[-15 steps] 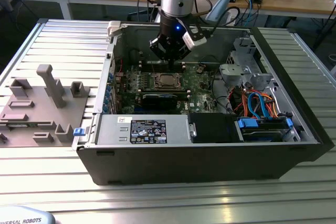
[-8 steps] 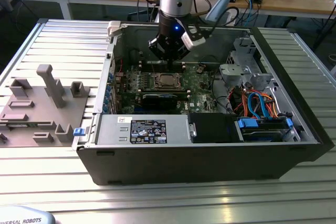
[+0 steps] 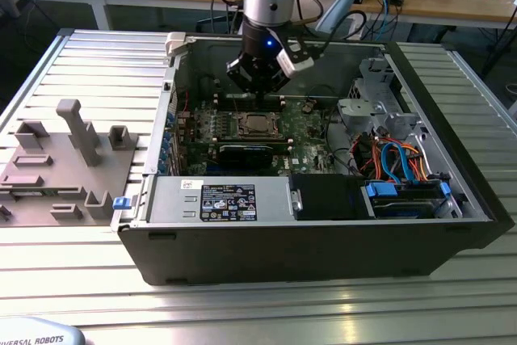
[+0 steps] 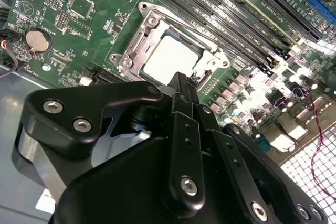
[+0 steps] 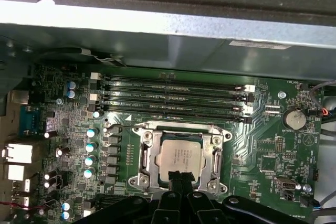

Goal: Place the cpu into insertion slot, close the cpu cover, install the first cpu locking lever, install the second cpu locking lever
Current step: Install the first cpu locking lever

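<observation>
Inside an open computer case [image 3: 323, 240], the cpu [image 5: 181, 156] lies flat in the insertion slot [image 5: 137, 135] on the green board. Its silvery top shows in both wrist views [image 4: 169, 59]. The cpu cover [image 5: 151, 148] lies down around the chip as a metal frame [image 4: 135, 43]. A thin lever wire [image 5: 118, 128] sticks out beside the socket; I cannot tell how it is latched. My gripper [image 3: 257, 96] hangs just above the far edge of the socket. Its fingers are shut together with nothing between them, the tip [image 5: 178, 176] right at the chip's edge [image 4: 181, 85].
Black memory slots [image 5: 173, 95] run beside the socket, and a coin battery [image 5: 293, 119] sits near them. A drive cage with blue and orange cables [image 3: 396, 159] fills the exterior view's right. A power supply [image 3: 218, 199] lines the near wall. Grey fixture blocks [image 3: 65, 159] stand outside.
</observation>
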You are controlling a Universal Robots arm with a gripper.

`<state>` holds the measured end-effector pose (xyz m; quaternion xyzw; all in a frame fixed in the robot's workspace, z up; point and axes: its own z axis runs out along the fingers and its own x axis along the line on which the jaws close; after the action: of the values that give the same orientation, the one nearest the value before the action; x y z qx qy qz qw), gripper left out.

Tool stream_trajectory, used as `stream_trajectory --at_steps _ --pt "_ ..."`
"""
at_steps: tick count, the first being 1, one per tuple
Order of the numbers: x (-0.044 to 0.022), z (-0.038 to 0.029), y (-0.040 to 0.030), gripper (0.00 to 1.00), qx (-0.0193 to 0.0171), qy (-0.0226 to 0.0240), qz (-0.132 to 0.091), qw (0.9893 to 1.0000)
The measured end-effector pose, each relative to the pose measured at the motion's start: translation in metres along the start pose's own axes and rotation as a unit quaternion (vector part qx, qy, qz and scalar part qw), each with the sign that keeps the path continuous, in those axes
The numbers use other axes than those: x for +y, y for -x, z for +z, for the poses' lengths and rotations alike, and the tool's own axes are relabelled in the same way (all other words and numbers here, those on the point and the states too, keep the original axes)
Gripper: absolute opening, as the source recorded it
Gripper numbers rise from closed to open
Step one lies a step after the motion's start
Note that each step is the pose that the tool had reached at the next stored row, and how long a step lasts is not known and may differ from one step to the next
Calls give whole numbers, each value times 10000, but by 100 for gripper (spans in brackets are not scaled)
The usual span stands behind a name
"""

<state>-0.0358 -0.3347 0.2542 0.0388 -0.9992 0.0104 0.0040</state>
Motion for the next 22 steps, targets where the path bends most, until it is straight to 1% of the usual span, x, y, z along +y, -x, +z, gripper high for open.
stream_trajectory --at_steps 13,14,16,22 --pt "3 6 -36 11 -1 2 0 10000" --pt "4 7 -43 11 -1 4 0 10000" --pt "7 9 -78 11 -2 17 0 10000" --pt "9 11 -108 11 -2 17 0 10000"
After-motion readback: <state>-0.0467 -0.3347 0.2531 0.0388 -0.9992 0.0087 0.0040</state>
